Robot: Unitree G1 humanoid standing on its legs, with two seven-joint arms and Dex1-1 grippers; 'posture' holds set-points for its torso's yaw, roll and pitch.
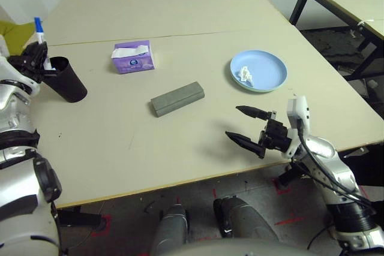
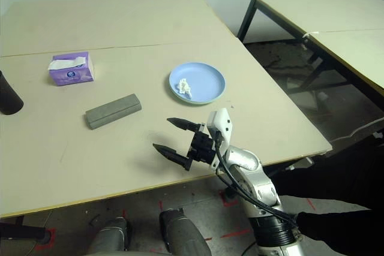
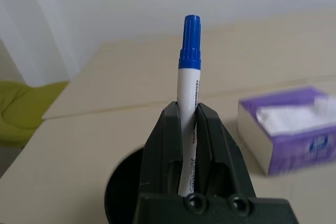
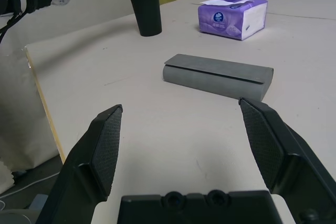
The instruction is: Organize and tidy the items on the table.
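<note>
The right tool hovers low over the near part of the tabletop, its fingers spread wide apart with nothing between them. Just beyond it lies the grey glasses case, flat, its long axis running slantwise from near-left to far-right. Farther right sits the light blue plate with a crumpled white tissue in it. At the left edge stands the black cup; directly over its mouth the left tool is clamped on a white pen, upright, blue cap upward. The purple tissue box lies farther back.
</note>
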